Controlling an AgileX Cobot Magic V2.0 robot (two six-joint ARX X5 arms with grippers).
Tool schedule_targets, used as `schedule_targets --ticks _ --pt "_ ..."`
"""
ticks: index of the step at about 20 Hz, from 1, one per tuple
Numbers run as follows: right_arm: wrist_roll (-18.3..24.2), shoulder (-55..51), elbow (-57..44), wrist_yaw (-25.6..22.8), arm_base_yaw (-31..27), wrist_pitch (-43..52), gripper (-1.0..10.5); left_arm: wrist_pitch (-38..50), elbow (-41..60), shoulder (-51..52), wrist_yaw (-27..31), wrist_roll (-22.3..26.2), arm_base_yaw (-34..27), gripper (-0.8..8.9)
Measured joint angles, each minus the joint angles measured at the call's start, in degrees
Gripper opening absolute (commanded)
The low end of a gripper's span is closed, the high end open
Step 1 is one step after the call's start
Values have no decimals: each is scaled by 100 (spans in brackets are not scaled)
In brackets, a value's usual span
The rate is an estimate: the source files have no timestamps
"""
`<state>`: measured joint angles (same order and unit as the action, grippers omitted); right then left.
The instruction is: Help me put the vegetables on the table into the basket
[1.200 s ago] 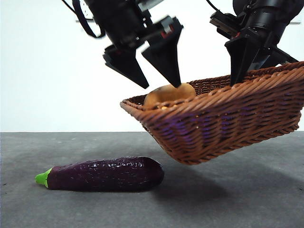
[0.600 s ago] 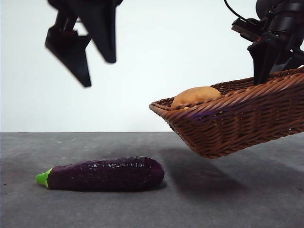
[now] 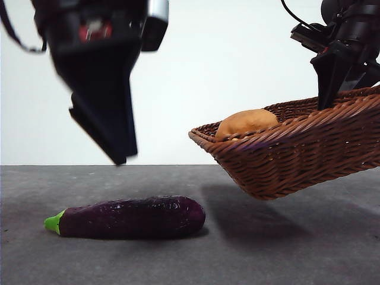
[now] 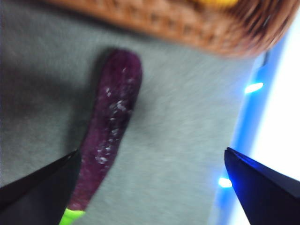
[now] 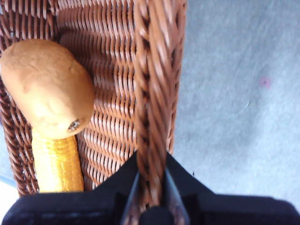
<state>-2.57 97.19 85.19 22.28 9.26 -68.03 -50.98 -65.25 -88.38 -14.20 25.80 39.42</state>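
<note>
The purple eggplant (image 3: 130, 218) (image 4: 110, 136) lies on the table (image 3: 285, 255), its green stem pointing left in the front view. My left gripper (image 3: 113, 145) (image 4: 150, 187) hangs open above its stem half, apart from it. The wicker basket (image 3: 297, 157) (image 5: 105, 70) is held tilted in the air at the right, with my right gripper (image 3: 328, 98) (image 5: 151, 199) shut on its braided rim. The potato (image 3: 246, 123) (image 5: 47, 86) and the corn (image 5: 56, 164) lie inside the basket at its low end.
Bare grey table (image 5: 234, 93) spreads under and around the basket and in front of the eggplant. A white wall closes the far side. Blue lights (image 4: 253, 87) glow at the table's edge in the left wrist view.
My left gripper has left the basket, swung left and come down over the eggplant, looming larger. The basket shifted right with the potato in it, then held still.
</note>
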Motion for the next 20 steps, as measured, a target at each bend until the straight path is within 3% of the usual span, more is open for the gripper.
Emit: schedule_targets --ticks 5,13,16,20 --pt "0 0 0 2 0 26 -10 658 155 0 361 118 -15 593" --pt "0 0 0 0 0 -79 -10 702 155 -658 498 120 -26 591" --pt "0 0 0 0 0 -103 -10 717 155 -885 568 118 -26 444" --pt "2 0 0 0 0 -105 -10 734 155 -1075 782 116 -26 398"
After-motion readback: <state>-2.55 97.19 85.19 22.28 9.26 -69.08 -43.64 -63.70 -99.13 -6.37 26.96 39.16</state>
